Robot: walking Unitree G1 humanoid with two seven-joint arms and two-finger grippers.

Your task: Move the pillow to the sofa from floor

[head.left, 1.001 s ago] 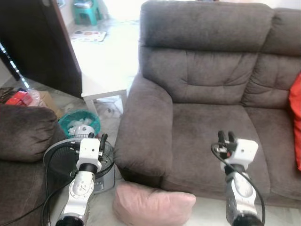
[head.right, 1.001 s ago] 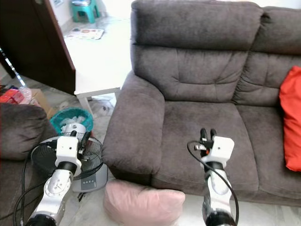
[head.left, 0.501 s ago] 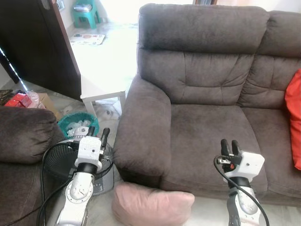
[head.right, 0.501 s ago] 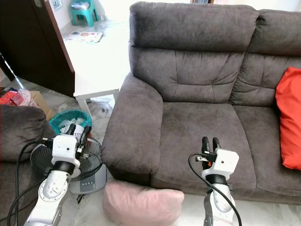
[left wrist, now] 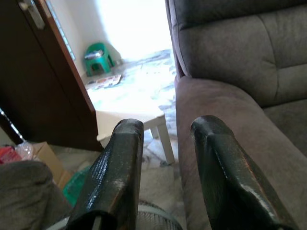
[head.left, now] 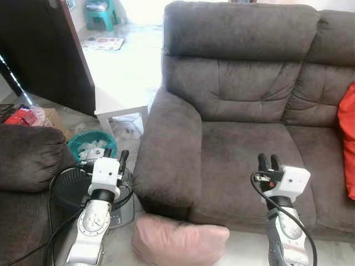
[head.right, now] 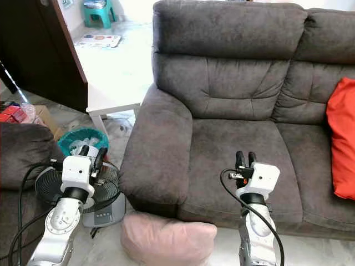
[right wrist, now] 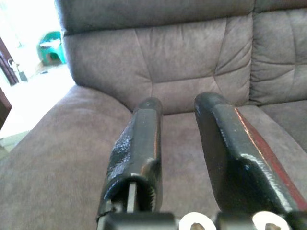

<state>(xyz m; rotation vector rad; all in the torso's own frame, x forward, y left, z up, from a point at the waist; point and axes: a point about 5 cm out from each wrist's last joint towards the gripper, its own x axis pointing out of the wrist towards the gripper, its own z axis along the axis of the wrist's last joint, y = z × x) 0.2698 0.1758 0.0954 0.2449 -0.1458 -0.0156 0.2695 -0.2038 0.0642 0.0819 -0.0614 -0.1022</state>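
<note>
The pink pillow (head.left: 180, 242) lies on the floor (head.left: 119, 252), touching the near base of the grey sofa (head.left: 244, 111). Both arms are raised, fingers pointing up and away: the left tool (head.left: 115, 155) over a floor fan (head.left: 69, 188), the right tool (head.left: 267, 162) over the seat, each narrowly parted and empty.

Stood against a dark wooden door (head.left: 39, 50), beside a low white table (head.left: 119, 83) on pale marbled floor (head.left: 119, 144). Lay washed in strong daylight from the doorway behind, near a green stool (head.left: 99, 12) (and a patterned mat (head.left: 104, 42) just in front). Crowded the near left corner: a black floor fan (head.left: 72, 191), a teal basket (head.left: 91, 145), a brown armchair (head.left: 25, 166).
</note>
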